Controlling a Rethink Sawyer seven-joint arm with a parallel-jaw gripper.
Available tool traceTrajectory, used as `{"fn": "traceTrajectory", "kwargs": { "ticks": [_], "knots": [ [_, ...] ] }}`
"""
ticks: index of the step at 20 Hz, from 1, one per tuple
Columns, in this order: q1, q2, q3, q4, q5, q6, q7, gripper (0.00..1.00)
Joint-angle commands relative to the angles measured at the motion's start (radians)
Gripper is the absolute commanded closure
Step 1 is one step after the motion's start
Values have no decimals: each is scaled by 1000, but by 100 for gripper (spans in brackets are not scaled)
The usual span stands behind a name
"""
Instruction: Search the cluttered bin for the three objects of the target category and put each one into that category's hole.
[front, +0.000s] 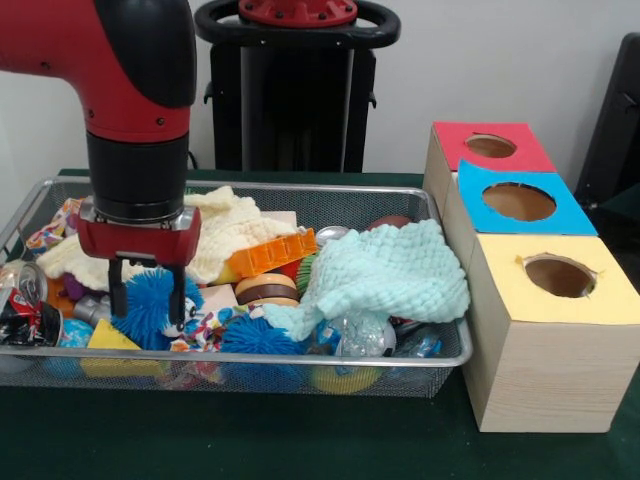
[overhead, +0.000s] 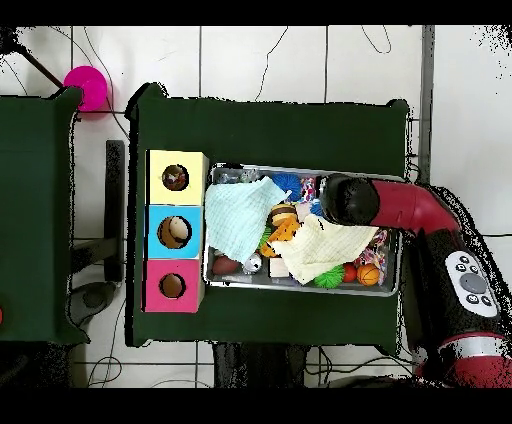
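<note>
The wire mesh bin (front: 445, 358) is full of toys and cloths. My gripper (front: 147, 292) hangs low in its left part, open, with fingers (front: 117, 290) on either side of a blue spiky ball (front: 150, 305). One polka-dot cloth (front: 207, 325) lies beside that ball. Another polka-dot cloth (front: 52, 230) hangs at the bin's far left end. A third is not visible. The yellow-faced hole (front: 560, 276) is in the nearest wooden box, right of the bin. In the overhead view the arm's wrist (overhead: 345, 197) hides the gripper; the bin (overhead: 300, 167) and yellow hole (overhead: 175, 178) show.
A mint-green knitted cloth (front: 385, 275) covers the bin's right half and a pale yellow knitted cloth (front: 225, 232) lies behind the gripper. An orange toy (front: 270, 252), a second blue spiky ball (front: 258, 337) and crushed cans (front: 20, 300) fill the bin. The blue-faced hole (front: 518, 201) and red-faced hole (front: 490, 146) stand behind the yellow one.
</note>
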Motion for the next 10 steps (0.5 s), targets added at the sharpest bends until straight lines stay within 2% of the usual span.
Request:
{"fn": "traceTrajectory", "kwargs": {
  "ticks": [1,10],
  "knots": [
    [29,57,-12,51,22,-62,137,0],
    [66,49,-36,53,52,-54,165,0]
  ]
}}
